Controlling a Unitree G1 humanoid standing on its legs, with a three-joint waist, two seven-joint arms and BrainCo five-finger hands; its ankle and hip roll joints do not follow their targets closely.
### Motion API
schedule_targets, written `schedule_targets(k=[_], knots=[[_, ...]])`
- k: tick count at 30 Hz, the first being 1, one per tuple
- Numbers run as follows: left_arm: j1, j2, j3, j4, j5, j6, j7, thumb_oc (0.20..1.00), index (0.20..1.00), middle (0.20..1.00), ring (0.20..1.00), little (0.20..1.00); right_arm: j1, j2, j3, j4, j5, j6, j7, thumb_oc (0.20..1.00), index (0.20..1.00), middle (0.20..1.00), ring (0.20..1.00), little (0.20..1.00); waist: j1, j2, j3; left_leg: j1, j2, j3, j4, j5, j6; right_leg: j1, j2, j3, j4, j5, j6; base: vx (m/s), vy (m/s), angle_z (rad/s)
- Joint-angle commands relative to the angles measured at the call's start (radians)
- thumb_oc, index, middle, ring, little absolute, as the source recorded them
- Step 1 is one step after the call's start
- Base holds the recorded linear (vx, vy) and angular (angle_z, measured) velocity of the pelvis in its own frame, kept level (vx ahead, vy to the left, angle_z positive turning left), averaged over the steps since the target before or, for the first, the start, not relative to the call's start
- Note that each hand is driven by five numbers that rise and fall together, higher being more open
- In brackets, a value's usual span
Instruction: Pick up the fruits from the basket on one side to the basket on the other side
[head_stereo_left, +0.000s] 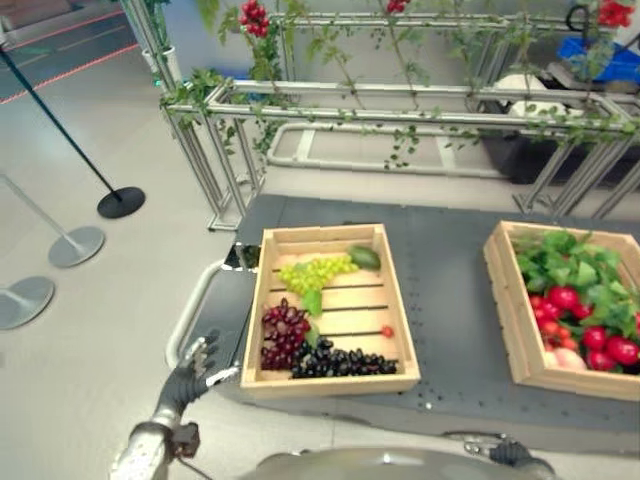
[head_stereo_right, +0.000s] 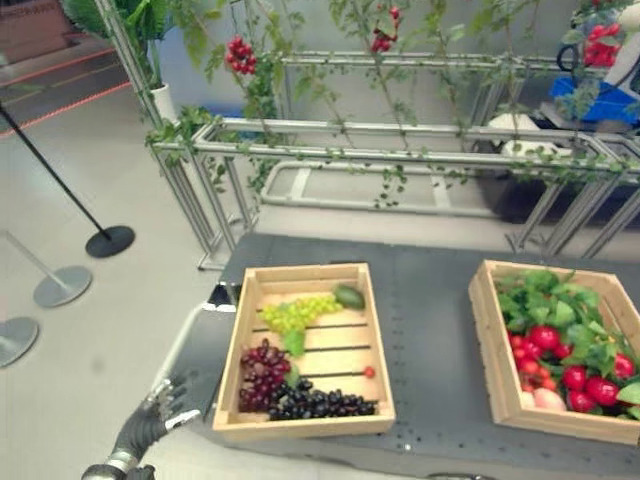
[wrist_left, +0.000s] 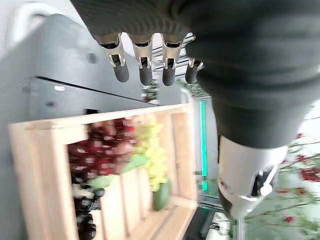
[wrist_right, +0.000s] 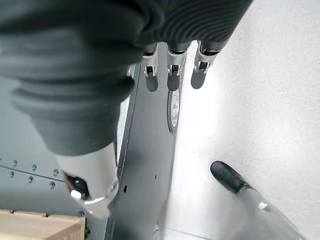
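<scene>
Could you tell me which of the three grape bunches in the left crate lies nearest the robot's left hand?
The dark red bunch: it lies by the crate's left wall, closest to the left hand. The green bunch lies farther back, and the black bunch stretches away rightward.

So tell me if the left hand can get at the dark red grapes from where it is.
Probably yes: the left hand, fingers open, hovers just outside the left crate, and nothing covers the dark red grapes.
</scene>
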Motion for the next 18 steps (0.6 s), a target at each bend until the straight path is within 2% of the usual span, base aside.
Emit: schedule_targets(k=[1, 8, 13, 18], knots=[[0.017, 0.025, 0.001, -0.097, -0.043, -0.038, -0.002, 1.000, 1.000, 1.000, 1.000, 1.000, -0.043, -0.001, 0.008, 0.059, 0.013, -0.009, -0.001, 1.000, 1.000, 1.000, 1.000, 1.000, 0.024, -0.025, -0.034, -0.041, 0.038, 0.005, 0.015, 0.004, -0.065, -0.047, -0.077, -0.035, 0.000, 0.056, 0.038, 0.00, -0.010, 0.04], [0.010, 0.049, -0.018, -0.145, -0.021, -0.057, 0.002, 1.000, 1.000, 1.000, 1.000, 1.000, -0.039, 0.003, 0.004, 0.059, 0.018, -0.014, -0.007, 1.000, 1.000, 1.000, 1.000, 1.000, 0.028, -0.029, -0.031, -0.040, 0.041, 0.001, 0.015, 0.004, -0.068, -0.041, -0.076, -0.045, 0.001, 0.052, 0.039, 0.00, -0.002, 0.02], [-0.049, 0.115, -0.042, -0.160, 0.136, -0.087, 0.045, 1.000, 1.000, 1.000, 1.000, 1.000, -0.036, 0.014, 0.008, 0.054, 0.022, -0.021, -0.014, 1.000, 1.000, 1.000, 1.000, 1.000, 0.019, -0.029, -0.037, -0.036, 0.042, 0.005, 0.016, 0.000, -0.069, -0.043, -0.074, -0.033, 0.001, 0.048, 0.039, 0.00, 0.000, 0.00], [-0.149, 0.126, -0.058, -0.102, 0.251, -0.080, 0.103, 1.000, 1.000, 1.000, 1.000, 1.000, -0.026, 0.022, 0.021, 0.050, 0.004, -0.017, -0.014, 1.000, 1.000, 1.000, 1.000, 1.000, -0.003, -0.029, -0.043, -0.025, 0.042, 0.017, 0.009, -0.001, -0.070, -0.037, -0.073, -0.027, -0.002, 0.045, 0.038, 0.01, -0.001, -0.01]])
